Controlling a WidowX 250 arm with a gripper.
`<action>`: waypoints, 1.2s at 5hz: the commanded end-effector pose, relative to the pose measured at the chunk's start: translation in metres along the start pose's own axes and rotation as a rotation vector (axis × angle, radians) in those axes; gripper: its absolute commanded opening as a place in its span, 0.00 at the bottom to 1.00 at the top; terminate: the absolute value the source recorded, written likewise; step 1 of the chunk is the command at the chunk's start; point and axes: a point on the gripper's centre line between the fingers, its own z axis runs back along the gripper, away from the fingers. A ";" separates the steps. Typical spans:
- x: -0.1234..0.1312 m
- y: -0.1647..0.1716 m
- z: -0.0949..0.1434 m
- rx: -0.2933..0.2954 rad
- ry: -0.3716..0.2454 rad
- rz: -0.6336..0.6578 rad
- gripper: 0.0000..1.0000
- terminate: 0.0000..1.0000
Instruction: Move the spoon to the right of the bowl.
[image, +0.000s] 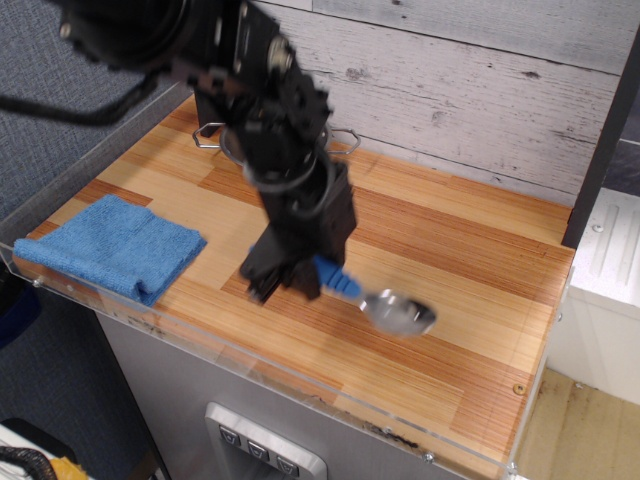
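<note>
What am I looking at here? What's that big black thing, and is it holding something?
The black thing is a robot arm, filmed by one camera looking down at a wooden table from the front. At its tip is a gripper, a two-fingered clamp, shut on the blue handle of a spoon, whose silver scoop sticks out to the picture's right. Behind the arm sits a steel bowl, mostly hidden, with wire handles showing. A folded blue cloth lies at the left.

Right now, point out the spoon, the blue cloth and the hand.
spoon (398, 311), main camera view, on the silver scoop.
blue cloth (115, 245), main camera view, middle of the folded cloth.
hand (282, 283), main camera view, between the fingertips by the blue handle.
</note>
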 end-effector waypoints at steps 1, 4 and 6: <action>0.006 0.053 0.006 0.068 -0.007 -0.004 0.00 0.00; 0.020 0.130 -0.045 0.056 0.014 -0.009 0.00 0.00; 0.011 0.136 -0.062 0.036 0.034 0.028 0.00 0.00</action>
